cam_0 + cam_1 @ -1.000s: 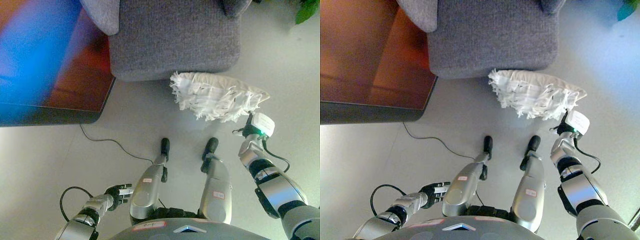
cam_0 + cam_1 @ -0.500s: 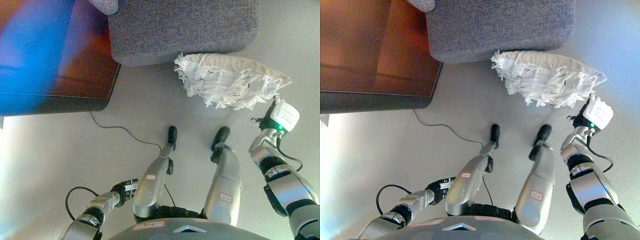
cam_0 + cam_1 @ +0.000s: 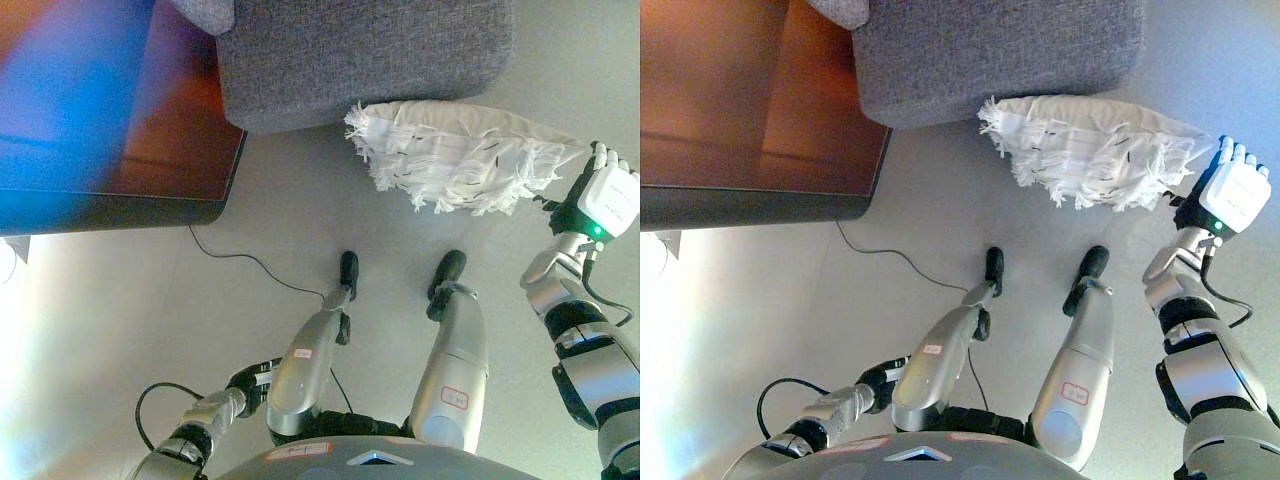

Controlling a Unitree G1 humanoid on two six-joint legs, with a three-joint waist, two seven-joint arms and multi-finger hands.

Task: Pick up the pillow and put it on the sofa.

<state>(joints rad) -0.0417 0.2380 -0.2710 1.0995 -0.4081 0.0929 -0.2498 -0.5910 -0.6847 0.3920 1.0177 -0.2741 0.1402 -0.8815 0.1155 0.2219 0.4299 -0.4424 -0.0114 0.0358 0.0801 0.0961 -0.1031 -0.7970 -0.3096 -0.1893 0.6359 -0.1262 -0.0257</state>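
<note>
A white fringed pillow (image 3: 460,155) lies on the pale floor, against the front of the grey sofa (image 3: 370,50). My right hand (image 3: 1220,185) is at the pillow's right corner and almost touches its tip. The fingers (image 3: 1230,150) point up and look straight, and the hand is open with nothing in its hold. My left hand (image 3: 252,378) hangs low at the lower left, with relaxed fingers, far from the pillow.
A dark brown wooden table (image 3: 740,100) stands left of the sofa, its edge close to the sofa's corner. A grey cushion (image 3: 205,12) lies on the sofa at the top left. Open floor lies in front of the pillow and to its right.
The camera has shifted. My right hand has moved from in front of the pillow's right end to beside its right corner. The left hand stays low.
</note>
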